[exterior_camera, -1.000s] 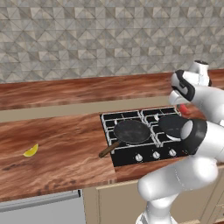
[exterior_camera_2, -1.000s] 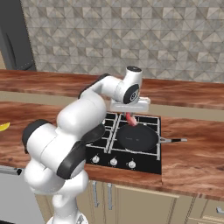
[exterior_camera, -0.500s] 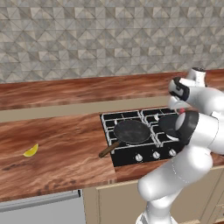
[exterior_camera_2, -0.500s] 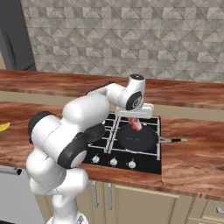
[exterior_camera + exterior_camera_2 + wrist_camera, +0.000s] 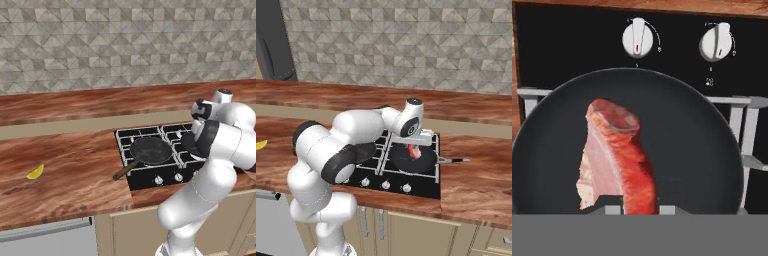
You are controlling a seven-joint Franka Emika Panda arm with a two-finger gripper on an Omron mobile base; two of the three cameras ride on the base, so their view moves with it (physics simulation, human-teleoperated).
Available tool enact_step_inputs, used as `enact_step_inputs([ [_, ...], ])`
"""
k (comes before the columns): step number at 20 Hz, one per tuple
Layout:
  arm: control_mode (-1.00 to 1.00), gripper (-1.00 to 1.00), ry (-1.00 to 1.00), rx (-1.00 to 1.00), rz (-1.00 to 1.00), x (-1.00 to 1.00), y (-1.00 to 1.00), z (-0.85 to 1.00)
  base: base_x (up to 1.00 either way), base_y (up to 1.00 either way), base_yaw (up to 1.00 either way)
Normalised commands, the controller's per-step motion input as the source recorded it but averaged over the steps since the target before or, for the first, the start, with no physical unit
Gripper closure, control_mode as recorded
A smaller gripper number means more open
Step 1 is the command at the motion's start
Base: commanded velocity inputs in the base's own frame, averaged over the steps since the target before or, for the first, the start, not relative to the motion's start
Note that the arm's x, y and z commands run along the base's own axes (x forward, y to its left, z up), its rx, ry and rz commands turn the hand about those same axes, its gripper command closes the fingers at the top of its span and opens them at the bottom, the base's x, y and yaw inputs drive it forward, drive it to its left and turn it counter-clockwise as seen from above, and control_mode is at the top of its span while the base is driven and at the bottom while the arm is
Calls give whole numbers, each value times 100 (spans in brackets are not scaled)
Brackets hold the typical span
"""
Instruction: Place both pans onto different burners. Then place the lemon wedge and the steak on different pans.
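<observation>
My gripper (image 5: 415,148) is shut on the steak (image 5: 414,152), a pinkish-red slab with a pale edge that hangs upright low inside the right-hand pan (image 5: 426,163). In the hand view the steak (image 5: 619,160) stands on end over the middle of that black pan (image 5: 697,145), with the gripper (image 5: 639,207) clamped on its lower end. I cannot tell whether the meat touches the pan floor. The other pan (image 5: 150,150), with a brown handle (image 5: 122,172), sits on the front left burner. The lemon wedge (image 5: 35,172) lies far left on the counter.
The black cooktop (image 5: 136,134) is set in a wooden counter (image 5: 75,160), with silver knobs (image 5: 639,40) along its front. The right pan's thin handle (image 5: 453,160) sticks out to the right. My arm's elbow (image 5: 220,142) covers the cooktop's right half in the left base view.
The gripper has carried the steak from above the cooktop's rear right down into the right-hand pan. The pans and the lemon wedge have stayed put.
</observation>
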Motion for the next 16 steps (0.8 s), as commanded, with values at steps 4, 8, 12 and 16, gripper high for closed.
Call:
enact_step_inputs([
  [4, -100, 100, 0, 0, 0, 5, -21, -22, 0, 0, 0],
  [8, -100, 100, 0, 0, 0, 6, -19, -17, 0, 0, 0],
  [12, -100, 100, 0, 0, 0, 10, -16, -21, 0, 0, 0],
  [16, -100, 100, 0, 0, 0, 11, -14, -17, 0, 0, 0],
])
